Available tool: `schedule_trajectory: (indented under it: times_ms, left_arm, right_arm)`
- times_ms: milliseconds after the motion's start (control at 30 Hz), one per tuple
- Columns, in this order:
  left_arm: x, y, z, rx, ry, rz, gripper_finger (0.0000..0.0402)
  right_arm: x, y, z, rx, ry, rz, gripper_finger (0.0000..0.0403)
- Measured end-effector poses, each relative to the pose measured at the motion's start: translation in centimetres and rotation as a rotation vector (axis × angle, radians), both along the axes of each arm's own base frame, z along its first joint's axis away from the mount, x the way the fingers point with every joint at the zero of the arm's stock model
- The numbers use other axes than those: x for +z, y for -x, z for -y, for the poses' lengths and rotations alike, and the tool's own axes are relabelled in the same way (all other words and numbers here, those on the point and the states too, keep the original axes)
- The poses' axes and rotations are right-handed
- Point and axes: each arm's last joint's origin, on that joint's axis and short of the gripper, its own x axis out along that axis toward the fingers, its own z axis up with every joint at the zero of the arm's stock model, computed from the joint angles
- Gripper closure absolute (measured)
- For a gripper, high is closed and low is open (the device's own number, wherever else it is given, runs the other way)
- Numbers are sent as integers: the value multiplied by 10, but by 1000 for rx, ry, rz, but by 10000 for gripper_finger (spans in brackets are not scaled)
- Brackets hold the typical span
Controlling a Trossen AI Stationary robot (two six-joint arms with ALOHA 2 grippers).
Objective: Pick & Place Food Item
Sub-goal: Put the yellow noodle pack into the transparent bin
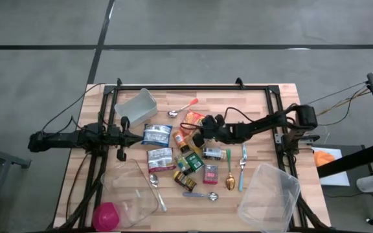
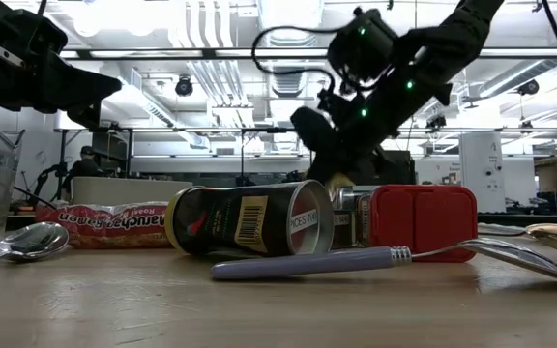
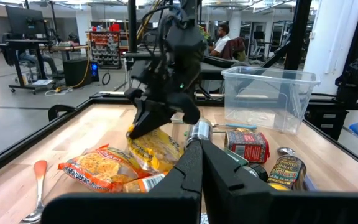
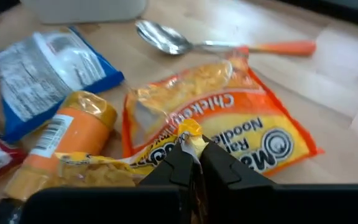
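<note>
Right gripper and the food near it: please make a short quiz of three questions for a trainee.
1. True or false: the right gripper is shut on a yellow packet.
2. Which handle has the spoon beside the orange noodle pack? A orange, B green, C purple.
3. Fill in: the left gripper is ____.

Key: 1 true; 2 A; 3 shut.

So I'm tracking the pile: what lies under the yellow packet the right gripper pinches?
The yellow packet overlaps the orange ramen pack and orange bottle; anything beneath stays hidden.
</note>
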Motion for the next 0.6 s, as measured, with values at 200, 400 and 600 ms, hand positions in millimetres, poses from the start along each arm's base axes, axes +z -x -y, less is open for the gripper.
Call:
schedule_trajectory:
  times_ms: [200,400,600]
  left_arm:
    - [0,0,0,0,0,0,402]
    - [0,0,0,0,0,0,402]
    - [0,0,0,0,0,0,402]
  right_arm:
    - [20,2,-14,60,57,43,395]
    - [38,0,-26,155,132,107,395]
    - [49,-7,-33,317,171,202,395]
